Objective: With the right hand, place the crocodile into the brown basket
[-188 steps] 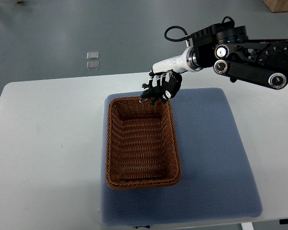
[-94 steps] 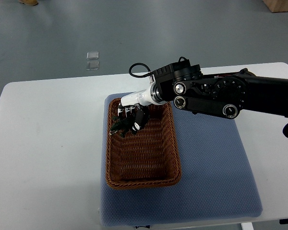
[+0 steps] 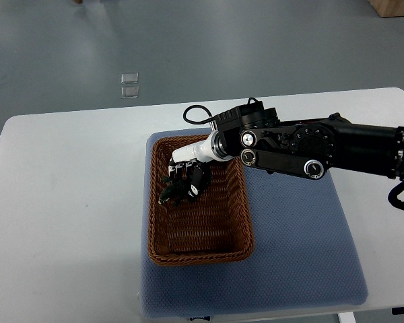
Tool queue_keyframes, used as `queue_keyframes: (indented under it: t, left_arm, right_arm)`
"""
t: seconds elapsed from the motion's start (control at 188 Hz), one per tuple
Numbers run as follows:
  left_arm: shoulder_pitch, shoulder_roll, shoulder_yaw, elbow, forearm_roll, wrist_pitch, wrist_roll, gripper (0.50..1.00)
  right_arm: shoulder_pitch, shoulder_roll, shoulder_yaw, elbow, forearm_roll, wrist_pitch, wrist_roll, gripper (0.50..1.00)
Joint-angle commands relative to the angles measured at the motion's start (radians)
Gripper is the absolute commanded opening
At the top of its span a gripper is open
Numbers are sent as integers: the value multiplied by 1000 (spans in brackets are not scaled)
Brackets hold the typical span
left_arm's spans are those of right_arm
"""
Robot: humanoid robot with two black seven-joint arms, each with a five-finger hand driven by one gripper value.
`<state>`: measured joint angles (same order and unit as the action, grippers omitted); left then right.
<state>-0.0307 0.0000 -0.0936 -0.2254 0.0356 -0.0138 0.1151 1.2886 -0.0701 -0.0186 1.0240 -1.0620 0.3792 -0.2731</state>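
Crocodile (image 3: 167, 194) is in the opening fingers (image 3: 193, 190) of your right hand (image 3: 186, 184), a dark shape hard to separate from the black fingers, low inside the far half of the brown basket (image 3: 200, 256) and toward its left wall. It pokes out of the fingers toward that wall, so its long axis seems to run roughly across the basket, though you cannot tell for sure. With the toy under the fingers and well inside the rim, you are already opening them, and your next move is probably just to lift the hand away
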Motion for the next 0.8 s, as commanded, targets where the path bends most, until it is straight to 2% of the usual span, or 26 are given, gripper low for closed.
queue_keyframes:
  t: [0.0, 0.096, 0.304, 0.533, 0.677, 0.795]
  left_arm:
    - [0, 0, 0, 0, 0, 0, 0, 1000]
    - [0, 0, 0, 1, 0, 0, 0, 1000]
    - [0, 0, 0, 0, 0, 0, 0, 1000]
    - [0, 0, 0, 0, 0, 0, 0, 1000]
    - [0, 0, 2, -2, 0, 2, 0, 1000]
    - [0, 0, 5, -2, 1, 5, 0, 1000]
  right_arm:
    - [-2, -2, -7, -7, -1, 1, 0, 832]
    - [0, -11, -4, -10, 1, 6, 0, 893]
    - [38, -57, 28, -5, 19, 12, 0, 905]
    - [46, -165, 218, 2, 48, 12, 14, 905]
    - [-46, -244, 390, 2, 117, 6, 35, 905]
    - [-182, -249, 609, -9, 194, -2, 49, 905]
